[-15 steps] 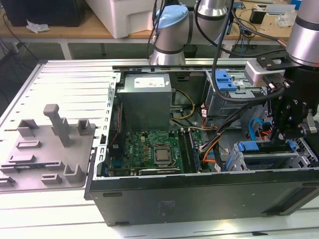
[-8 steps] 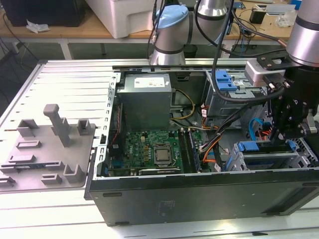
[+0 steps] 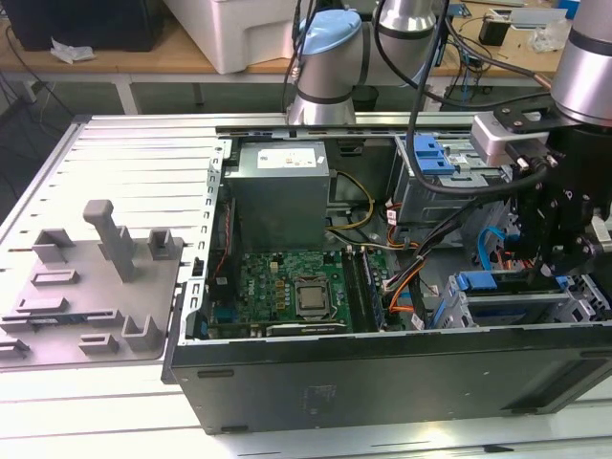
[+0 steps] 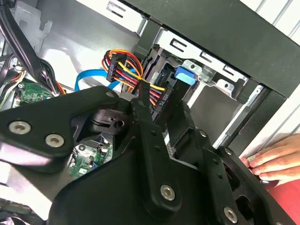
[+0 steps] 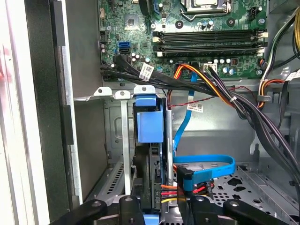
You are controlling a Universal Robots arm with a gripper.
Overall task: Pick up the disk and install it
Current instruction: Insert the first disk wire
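Directly below the gripper (image 5: 154, 213), the disk (image 5: 149, 124) sits in its cage; grip state cannot be told. Keep it square.

Exterior high, oblique; wrist views close, sharing drive cage (image 5: 140, 140).

- robotics lab or electronics workshop
- open computer case (image 3: 382, 382) on a slotted metal table (image 3: 134, 163)
- grey fixture plate (image 3: 86, 296) alongside
- cluttered wooden workbench (image 3: 182, 57) behind
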